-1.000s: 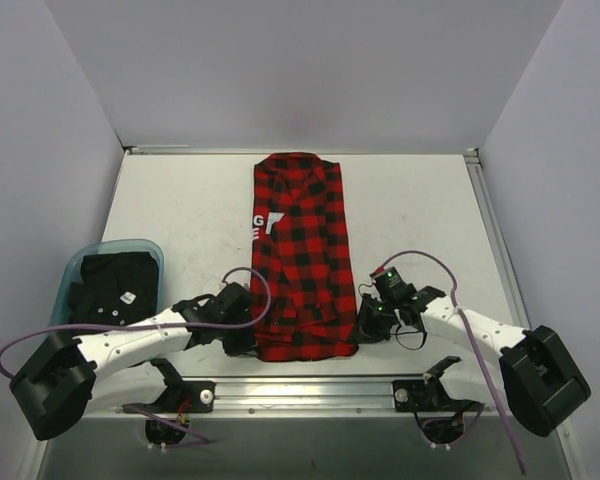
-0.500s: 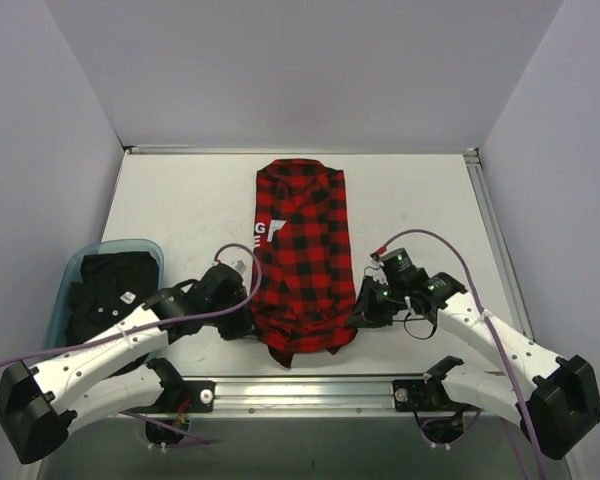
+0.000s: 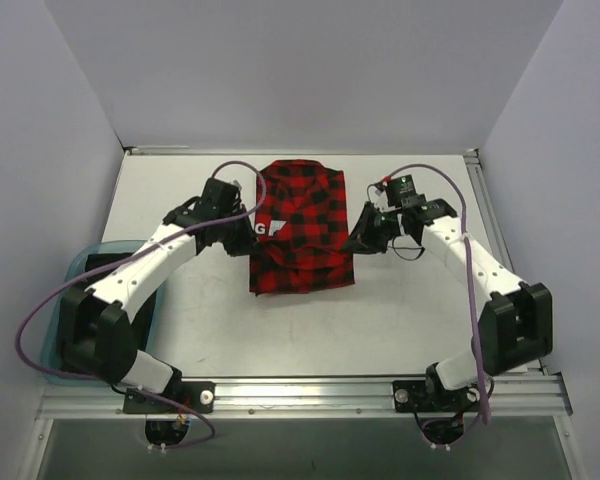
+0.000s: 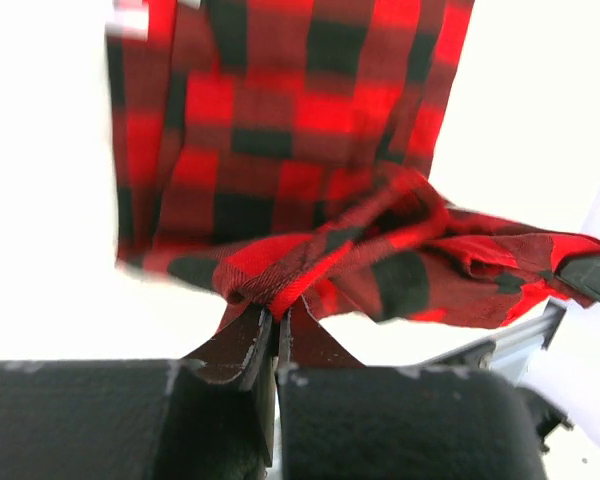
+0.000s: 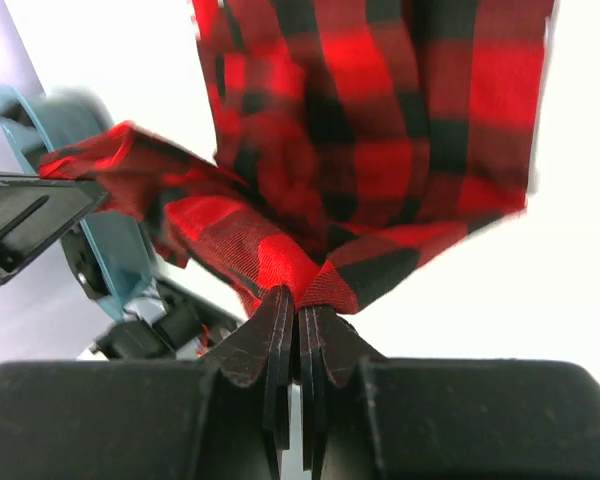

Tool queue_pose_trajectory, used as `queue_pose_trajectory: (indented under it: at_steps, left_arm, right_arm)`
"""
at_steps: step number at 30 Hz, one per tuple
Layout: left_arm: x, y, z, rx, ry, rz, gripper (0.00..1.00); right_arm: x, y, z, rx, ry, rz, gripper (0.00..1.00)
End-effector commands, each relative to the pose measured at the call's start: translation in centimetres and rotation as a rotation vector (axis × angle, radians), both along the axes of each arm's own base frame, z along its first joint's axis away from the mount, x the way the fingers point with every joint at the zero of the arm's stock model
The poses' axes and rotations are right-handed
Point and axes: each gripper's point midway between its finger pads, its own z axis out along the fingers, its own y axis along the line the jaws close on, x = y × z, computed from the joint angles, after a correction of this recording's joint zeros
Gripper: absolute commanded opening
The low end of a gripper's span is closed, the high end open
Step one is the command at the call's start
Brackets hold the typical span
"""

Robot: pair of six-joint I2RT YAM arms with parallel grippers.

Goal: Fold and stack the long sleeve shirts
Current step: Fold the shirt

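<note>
L gripper (image 4: 277, 322) is pinched tight on a bunched edge of the red/black check shirt (image 3: 302, 240), cloth draping away fwd of its tips. R gripper (image 5: 298, 302) is clamped the same way on the opp. edge. Shirt spans btwn both, near part doubled over, resting on white table (image 3: 180, 200). Teal bin (image 3: 72, 275) sits back along L arm, well apart.

A white table (image 3: 180, 200) fills a small booth, closed in by a plain pale grey back wall (image 3: 300, 70) and matching left wall (image 3: 40, 150) and right wall (image 3: 570, 150), under even, diffuse light; an aluminium rail (image 3: 310, 392) runs along the near edge, metal trim (image 3: 190, 151) lines the far edge, and a teal bin (image 3: 72, 268) sits at the table's left side
</note>
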Motion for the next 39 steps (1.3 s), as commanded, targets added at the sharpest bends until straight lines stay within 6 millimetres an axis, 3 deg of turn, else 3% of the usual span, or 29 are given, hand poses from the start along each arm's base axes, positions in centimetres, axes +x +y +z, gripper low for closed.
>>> queue_pose_trajectory:
  at_steps: [1,2,3,5,7,8,14,17,25,30,33,36,39]
  left_arm:
    - [4.5,-0.8,1.4,-0.017,-0.096,-0.037,0.05]
    - [5.2,-0.7,1.0,-0.011,-0.094,-0.033,0.05]
    - [6.6,-0.8,0.5,-0.009,-0.094,-0.024,0.05]
    - [7.9,-0.9,-1.0,0.003,-0.071,-0.018,0.04]
    - [9.4,-1.1,-1.1,-0.011,-0.085,-0.010,0.05]
    - [9.9,-1.1,-2.1,-0.004,-0.068,-0.007,0.05]
    - [13.4,-1.3,-3.6,0.000,-0.101,0.018,0.05]
    - [14.5,-1.3,-4.6,-0.006,-0.095,0.027,0.05]
    - [15.5,-0.6,-6.5,0.010,-0.098,0.073,0.09]
    - [15.6,0.1,-9.3,0.043,-0.065,0.098,0.13]
    - [16.0,0.2,-9.6,0.034,-0.071,0.109,0.18]
    - [16.5,0.1,-8.8,0.020,-0.093,0.110,0.29]
    - [17.0,0.1,-7.0,0.007,-0.127,0.116,0.46]
  right_arm:
    - [2.6,-0.2,0.3,0.013,0.004,0.017,0.00]
    - [3.7,-0.1,0.8,0.018,-0.013,0.014,0.00]
    - [4.4,-0.1,-0.3,0.006,0.010,0.018,0.00]
    - [5.9,-0.5,-0.5,0.006,0.007,0.003,0.00]
    - [7.1,-0.5,-1.9,-0.004,0.036,0.001,0.00]
    - [8.0,-0.6,-1.7,-0.001,0.021,-0.005,0.00]
    - [11.1,-0.2,-4.9,-0.009,0.067,0.003,0.00]
    - [12.4,0.0,-5.5,-0.006,0.069,0.002,0.00]
    - [14.2,0.3,-6.3,-0.006,0.055,0.006,0.00]
    - [14.9,0.4,-7.7,-0.015,0.063,0.012,0.06]
    - [15.2,0.3,-8.2,-0.024,0.059,0.014,0.09]
    - [15.6,0.2,-7.8,-0.032,0.037,0.016,0.16]
    - [16.1,-0.3,-6.4,-0.047,-0.007,0.002,0.30]
